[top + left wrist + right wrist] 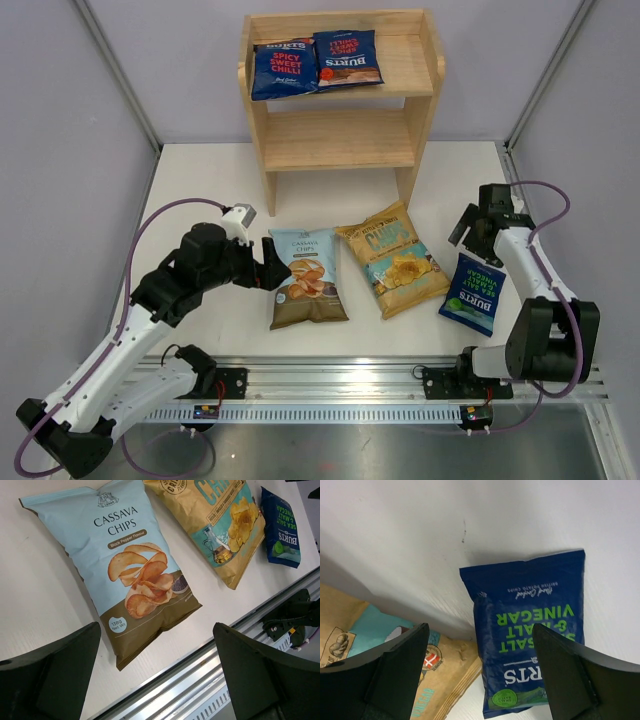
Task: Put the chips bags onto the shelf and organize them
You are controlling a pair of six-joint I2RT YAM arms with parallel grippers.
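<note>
The shelf (340, 140) stands at the far edge of the table (200, 180). Its top tier holds two red-lettered bags side by side and touching: the left Burts bag (284, 68) and the right Burts bag (347, 58). Three more bags lie flat on the table in front of it: the Cassava bag (308, 278), the yellow/teal bag (395, 260) just beside it, and, further right, the green-marked Burts bag (473, 292). The left gripper (272, 272) sits just beside the Cassava bag's left edge with its jaws spread wide, holding nothing. The right gripper (465, 228) hangs near the far end of the green-marked Burts bag, its jaws likewise wide apart and empty.
</note>
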